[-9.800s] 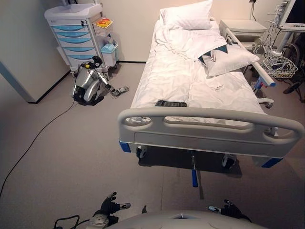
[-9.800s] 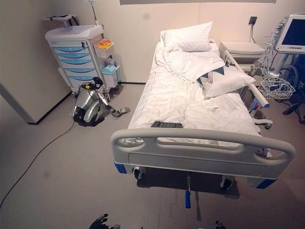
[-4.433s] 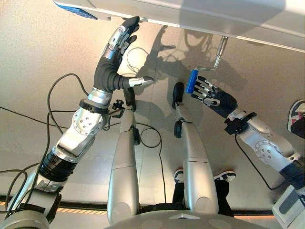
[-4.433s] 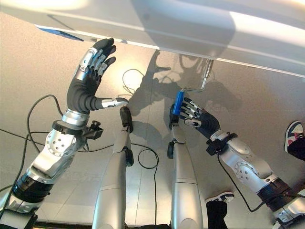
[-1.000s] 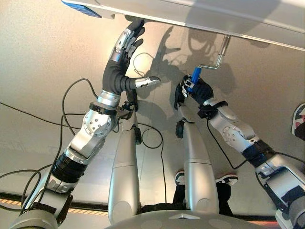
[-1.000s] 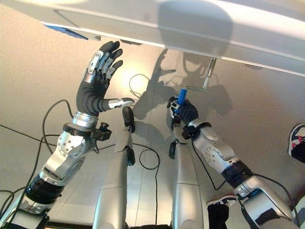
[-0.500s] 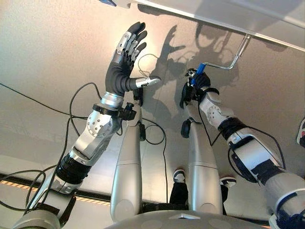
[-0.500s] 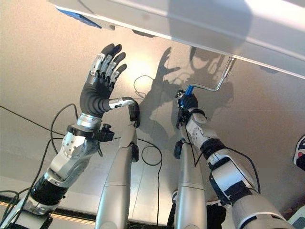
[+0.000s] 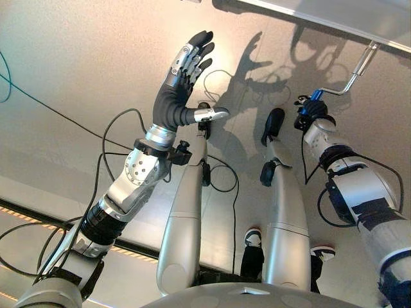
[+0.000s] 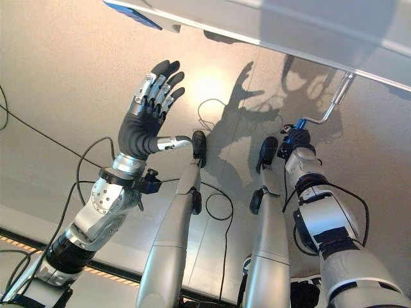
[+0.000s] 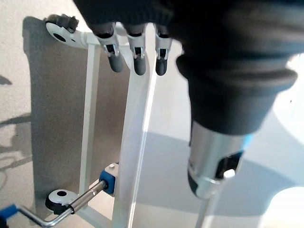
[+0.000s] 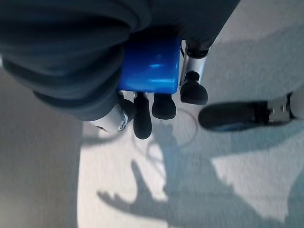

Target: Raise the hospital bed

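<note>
The bed's pale footboard [image 10: 289, 25] runs along in front of me, seen from above. A bent metal crank rod [image 9: 352, 78] hangs down from it and ends in a blue handle [image 12: 149, 64]. My right hand [image 9: 310, 115] is shut on that handle, with its fingers [image 12: 142, 121] curled round it. My left hand [image 9: 186, 70] is raised to the left with straight, spread fingers; it holds nothing and stands a little apart from the bed's edge. In the left wrist view its fingers [image 11: 135, 61] point at the white frame bars [image 11: 135, 142] under the bed.
A blue corner bumper [image 10: 131, 13] marks the footboard's left end. A caster [image 11: 59, 31] sits at a corner of the underframe, and the crank's shaft [image 11: 71, 209] enters the frame low down. Beige floor lies beneath, with an orange dashed stripe [image 9: 38, 218].
The camera has moved, so the bed's edge sits higher and further right. My right hand stays shut on the blue handle with the arm stretched further out. The left hand is further from the footboard.
</note>
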You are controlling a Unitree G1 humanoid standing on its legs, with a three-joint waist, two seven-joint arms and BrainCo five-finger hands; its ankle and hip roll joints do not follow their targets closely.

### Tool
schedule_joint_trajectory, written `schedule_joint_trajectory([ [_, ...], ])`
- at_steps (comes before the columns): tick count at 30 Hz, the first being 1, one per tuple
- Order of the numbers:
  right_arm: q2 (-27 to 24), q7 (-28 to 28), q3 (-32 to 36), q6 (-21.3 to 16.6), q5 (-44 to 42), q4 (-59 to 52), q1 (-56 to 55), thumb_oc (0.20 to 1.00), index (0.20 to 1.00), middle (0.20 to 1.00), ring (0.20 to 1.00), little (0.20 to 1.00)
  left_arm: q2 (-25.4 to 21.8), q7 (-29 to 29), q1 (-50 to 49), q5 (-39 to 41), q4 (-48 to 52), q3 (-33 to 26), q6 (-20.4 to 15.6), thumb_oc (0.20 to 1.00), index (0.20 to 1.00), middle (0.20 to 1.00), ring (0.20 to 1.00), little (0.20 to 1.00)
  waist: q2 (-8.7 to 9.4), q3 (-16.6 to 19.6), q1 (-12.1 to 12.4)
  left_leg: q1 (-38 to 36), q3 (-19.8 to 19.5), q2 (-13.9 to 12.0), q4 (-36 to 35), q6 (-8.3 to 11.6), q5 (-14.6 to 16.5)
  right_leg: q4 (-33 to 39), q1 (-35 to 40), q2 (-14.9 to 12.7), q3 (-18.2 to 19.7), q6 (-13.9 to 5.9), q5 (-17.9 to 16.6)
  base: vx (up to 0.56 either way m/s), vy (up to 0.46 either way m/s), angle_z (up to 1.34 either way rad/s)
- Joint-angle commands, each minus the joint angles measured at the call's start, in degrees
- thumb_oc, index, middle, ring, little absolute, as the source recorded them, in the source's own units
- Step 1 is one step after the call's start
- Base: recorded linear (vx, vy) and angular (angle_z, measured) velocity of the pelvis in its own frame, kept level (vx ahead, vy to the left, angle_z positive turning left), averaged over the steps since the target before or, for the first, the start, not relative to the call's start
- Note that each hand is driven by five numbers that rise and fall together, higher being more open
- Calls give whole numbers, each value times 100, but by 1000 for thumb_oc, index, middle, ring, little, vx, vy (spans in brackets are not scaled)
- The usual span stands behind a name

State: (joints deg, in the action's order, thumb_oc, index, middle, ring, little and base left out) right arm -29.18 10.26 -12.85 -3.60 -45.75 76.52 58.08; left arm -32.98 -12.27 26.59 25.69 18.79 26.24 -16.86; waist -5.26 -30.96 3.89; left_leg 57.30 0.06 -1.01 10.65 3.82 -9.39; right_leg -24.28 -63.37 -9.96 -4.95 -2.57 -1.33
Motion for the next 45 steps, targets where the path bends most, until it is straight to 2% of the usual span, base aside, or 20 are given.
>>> schedule_joint_trajectory([
  [1, -742, 164, 107, -75, -64, 247, -398, 200, 200, 200, 200, 200, -38, 122, -32, -124, 664, -97, -369, 1000, 1000, 1000, 1000, 1000, -315, 117, -216, -62, -7, 83, 767, -35, 867, 415, 413, 71, 243, -623, -42, 0, 0, 0],
  [7, -1049, 186, 639, -291, -586, 113, -1038, 200, 200, 200, 200, 200, -137, 160, -178, -170, 681, -212, -354, 1000, 1000, 1000, 1000, 1000, -188, 117, -361, -138, 85, 13, 750, -39, 882, 403, 402, 147, 317, -620, -37, 3, -7, -5],
  [12, -1031, 174, 853, -616, -910, -604, -1726, 200, 200, 200, 200, 200, -271, 129, -332, -238, 712, -457, -375, 1000, 1000, 1000, 1000, 1000, 50, 117, -588, -243, 144, -49, 649, -21, 863, 498, 465, 223, 368, -636, -75, 4, -5, -3],
  [13, -1036, 148, 877, -773, -868, -1173, -2076, 200, 200, 200, 200, 200, -302, 95, -398, -314, 731, -574, -383, 1000, 1000, 1000, 1000, 1000, 174, 117, -693, -255, 153, -58, 625, -26, 861, 517, 444, 264, 391, -644, -103, 6, -2, -10],
  [15, -1018, 184, 1075, -985, -876, -1906, -2628, 200, 200, 200, 200, 200, -306, 72, -513, -360, 777, -706, -391, 1000, 1000, 1000, 1000, 1000, 290, 117, -795, -271, 171, -81, 620, -22, 861, 504, 441, 270, 414, -643, -102, 6, -25, -16],
  [18, -963, 279, 1282, -1151, -704, -2757, -3235, 200, 200, 200, 200, 200, -351, 37, -625, -400, 806, -834, -385, 1000, 1000, 1000, 1000, 1000, 364, 117, -893, -280, 169, -85, 625, -7, 854, 504, 464, 273, 421, -641, -101, -3, -33, -9],
  [20, -925, 282, 1532, -1384, -537, -3995, -3912, 200, 200, 200, 200, 200, -405, 43, -770, -442, 872, -1019, -410, 1000, 1000, 1000, 1000, 1000, 482, 117, -1033, -275, 178, -103, 630, 2, 853, 544, 474, 297, 435, -645, -121, 3, -11, -7],
  [21, -914, 301, 1547, -1374, -523, -4037, -3949, 200, 200, 200, 200, 200, -407, 45, -777, -441, 877, -1014, -408, 1000, 1000, 1000, 1000, 1000, 485, 117, -1027, -282, 179, -102, 631, 1, 853, 542, 480, 296, 437, -645, -121, 3, -11, -6],
  [22, -919, 179, 1762, -1542, -450, -5156, -4544, 200, 200, 200, 200, 200, -422, 32, -867, -481, 953, -1181, -392, 1000, 1000, 1000, 1000, 1000, 585, 117, -1136, -264, 198, -114, 635, 5, 848, 551, 465, 303, 434, -652, -133, -1, -9, -4],
  [23, -912, 189, 1779, -1535, -441, -5187, -4576, 200, 200, 200, 200, 200, -422, 33, -870, -481, 958, -1172, -389, 1000, 1000, 1000, 1000, 1000, 584, 117, -1129, -269, 198, -112, 636, 4, 848, 548, 469, 301, 434, -653, -131, 4, -17, -4],
  [24, -942, 82, 1844, -1603, -462, -5509, -4724, 200, 200, 200, 200, 200, -452, 56, -900, -486, 970, -1225, -392, 1000, 1000, 1000, 1000, 1000, 605, 117, -1155, -261, 198, -115, 636, 7, 847, 547, 461, 302, 431, -655, -135, 4, -23, -4],
  [25, -988, -191, 2021, -1685, -545, -6525, -5258, 200, 200, 200, 200, 200, -552, 61, -1044, -510, 1074, -1414, -394, 1000, 1000, 1000, 1000, 1000, 682, 117, -1229, -250, 194, -122, 639, 12, 844, 538, 452, 311, 442, -655, -138, 4, -23, -3],
  [27, -1002, -290, 2087, -1722, -614, -6823, -5443, 200, 200, 200, 200, 200, -589, 78, -1093, -504, 1134, -1450, -389, 1000, 1000, 1000, 1000, 1000, 711, 117, -1245, -266, 192, -120, 633, 13, 844, 541, 467, 311, 438, -656, -135, 0, 0, 0],
  [28, -1099, -648, 2160, -1692, -722, -7648, -5817, 200, 200, 200, 200, 200, -707, 127, -1228, -503, 1238, -1651, -397, 1000, 1000, 1000, 1000, 1000, 791, 117, -1298, -246, 190, -122, 657, 20, 848, 545, 474, 325, 446, -658, -146, 0, 0, 0],
  [29, -1098, -647, 2161, -1691, -721, -7650, -5820, 200, 200, 200, 200, 200, -707, 127, -1229, -503, 1239, -1651, -396, 1000, 1000, 1000, 1000, 1000, 791, 117, -1297, -248, 191, -121, 657, 20, 848, 545, 476, 325, 446, -658, -146, 0, 0, 0],
  [30, -1151, -881, 2279, -1713, -938, -8194, -6161, 200, 200, 200, 200, 200, -774, 158, -1341, -482, 1307, -1786, -404, 1000, 1000, 1000, 1000, 1000, 852, 117, -1336, -246, 192, -134, 665, 27, 847, 557, 494, 320, 439, -665, -158, 0, 0, 0],
  [38, -1589, -1693, 1990, -1505, -1818, -9166, -6328, 200, 200, 200, 200, 200, -938, 361, -1610, -322, 1503, -1925, -404, 1000, 1000, 1000, 1000, 1000, 922, 117, -1332, -274, 179, -132, 661, 46, 837, 602, 574, 318, 406, -675, -198, 0, 0, 0],
  [40, -1808, -1860, 1676, -1374, -1944, -9375, -6181, 200, 200, 200, 200, 200, -956, 396, -1596, -295, 1513, -1871, -399, 1000, 1000, 1000, 1000, 1000, 909, 117, -1296, -268, 165, -129, 674, 48, 832, 615, 590, 308, 392, -673, -206, 0, 0, 0],
  [41, -1955, -2059, 1237, -1214, -2111, -9458, -5889, 200, 200, 200, 200, 200, -934, 452, -1512, -248, 1485, -1740, -390, 1000, 1000, 1000, 1000, 1000, 877, 117, -1245, -259, 152, -121, 680, 46, 816, 618, 598, 294, 362, -670, -216, 0, 0, 0],
  [45, -1985, -2067, 241, -1049, -2234, -9492, -4928, 200, 200, 200, 200, 200, -804, 430, -1342, -242, 1311, -1512, -333, 1000, 1000, 1000, 1000, 1000, 799, 117, -1117, -252, 139, -108, 659, 40, 793, 646, 618, 274, 326, -666, -236, 0, 0, 0],
])
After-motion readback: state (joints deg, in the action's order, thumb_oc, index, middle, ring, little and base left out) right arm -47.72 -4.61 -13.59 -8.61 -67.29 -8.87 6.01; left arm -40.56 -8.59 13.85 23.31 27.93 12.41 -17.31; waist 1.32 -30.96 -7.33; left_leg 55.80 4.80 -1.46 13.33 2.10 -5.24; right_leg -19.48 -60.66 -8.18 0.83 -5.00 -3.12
